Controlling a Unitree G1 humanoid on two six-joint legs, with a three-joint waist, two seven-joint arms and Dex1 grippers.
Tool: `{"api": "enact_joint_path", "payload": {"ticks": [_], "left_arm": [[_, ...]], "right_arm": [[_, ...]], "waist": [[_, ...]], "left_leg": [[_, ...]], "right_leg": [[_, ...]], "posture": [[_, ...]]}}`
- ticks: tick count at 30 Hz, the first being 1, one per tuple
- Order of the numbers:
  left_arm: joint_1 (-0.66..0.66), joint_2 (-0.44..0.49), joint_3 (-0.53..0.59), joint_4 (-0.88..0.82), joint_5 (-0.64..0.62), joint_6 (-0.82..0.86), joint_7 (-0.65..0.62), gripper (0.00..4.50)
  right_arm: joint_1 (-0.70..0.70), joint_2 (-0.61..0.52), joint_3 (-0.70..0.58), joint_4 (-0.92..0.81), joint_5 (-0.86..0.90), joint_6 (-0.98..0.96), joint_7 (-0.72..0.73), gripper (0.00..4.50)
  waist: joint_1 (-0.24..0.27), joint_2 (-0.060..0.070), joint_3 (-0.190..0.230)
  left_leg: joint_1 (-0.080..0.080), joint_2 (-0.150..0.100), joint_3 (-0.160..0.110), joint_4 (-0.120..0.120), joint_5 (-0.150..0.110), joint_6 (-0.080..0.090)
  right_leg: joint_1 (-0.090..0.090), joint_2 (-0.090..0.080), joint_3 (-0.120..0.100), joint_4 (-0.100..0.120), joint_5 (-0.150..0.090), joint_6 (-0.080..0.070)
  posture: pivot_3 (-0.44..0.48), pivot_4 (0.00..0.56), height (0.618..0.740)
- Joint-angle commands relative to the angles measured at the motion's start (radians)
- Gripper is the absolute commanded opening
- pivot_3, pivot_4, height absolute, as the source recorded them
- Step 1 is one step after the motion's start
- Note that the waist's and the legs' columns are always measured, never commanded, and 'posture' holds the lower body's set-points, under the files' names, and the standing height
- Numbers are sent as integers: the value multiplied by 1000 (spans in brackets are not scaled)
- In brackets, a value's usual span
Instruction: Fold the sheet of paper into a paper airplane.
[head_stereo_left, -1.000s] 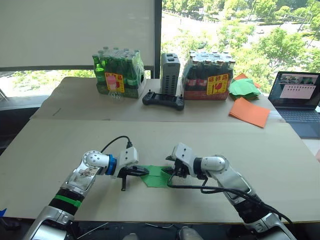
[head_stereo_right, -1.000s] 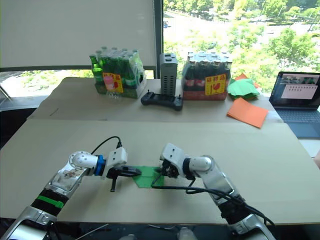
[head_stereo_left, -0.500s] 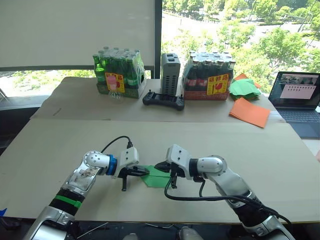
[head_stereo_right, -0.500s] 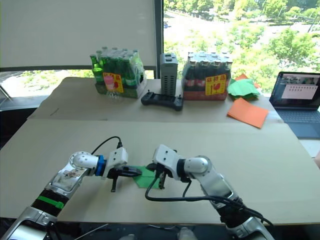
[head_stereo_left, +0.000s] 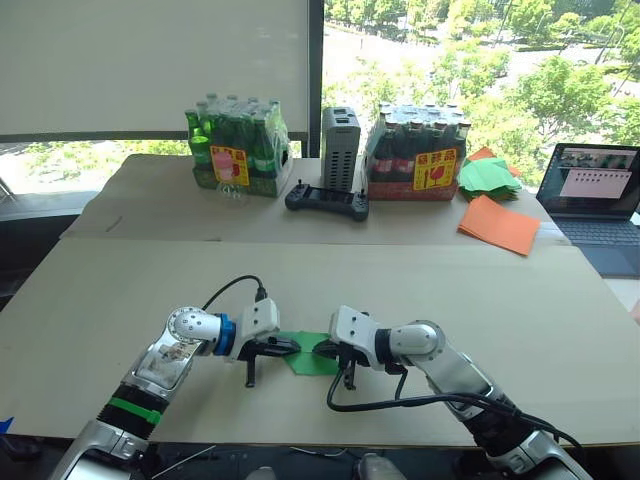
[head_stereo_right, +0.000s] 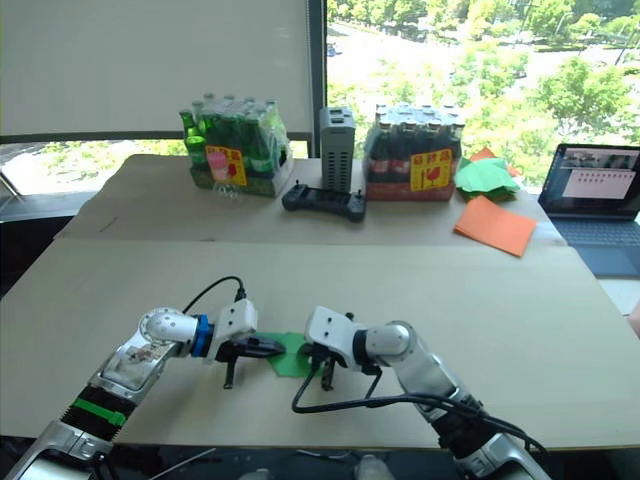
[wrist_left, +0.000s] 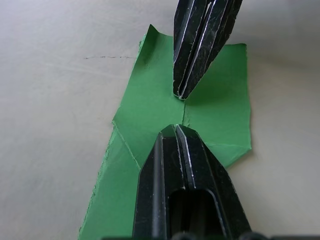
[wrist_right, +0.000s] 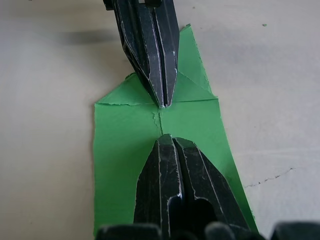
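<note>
The bright green sheet of paper (head_stereo_left: 306, 358) lies flat on the near table, with two corner flaps folded in to meet at a centre crease (wrist_right: 159, 120). My left gripper (head_stereo_left: 290, 347) is shut, its tip pressed down on the paper's left part. From the other side my right gripper (head_stereo_left: 322, 350), also shut, presses its tip on the same crease. In the wrist views the two tips (wrist_left: 175, 129) (wrist_right: 166, 137) face each other a short gap apart over the green paper (wrist_left: 150, 110). Neither gripper pinches the paper.
On the far table stand a pack of green bottles (head_stereo_left: 237, 150), a grey box (head_stereo_left: 340, 148), a black controller (head_stereo_left: 327, 201) and a pack of dark bottles (head_stereo_left: 418, 155). A heap of green folded papers (head_stereo_left: 488, 175), orange sheets (head_stereo_left: 498, 224) and a laptop (head_stereo_left: 598, 185) sit far right.
My right gripper has shut and slid left across the paper, ending tip to tip with the left gripper. The left gripper has stayed pressed on the paper.
</note>
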Motion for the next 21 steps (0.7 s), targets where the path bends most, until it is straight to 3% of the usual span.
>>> {"api": "enact_joint_path", "payload": {"ticks": [1,21], "left_arm": [[22,21,-16,-5,26,13,-3,0],[2,27,-20,46,41,-20,-15,0]], "right_arm": [[38,-31,10,43,-28,65,0,28],[169,-199,-62,-117,8,208,10,28]], "waist": [[0,1,-1],[7,1,-5]], "left_leg": [[1,0,0,0,0,0],[5,0,0,0,0,0]], "right_leg": [[1,0,0,0,0,0],[7,0,0,-2,-1,2]], "posture": [[0,150,740],[0,150,740]]}}
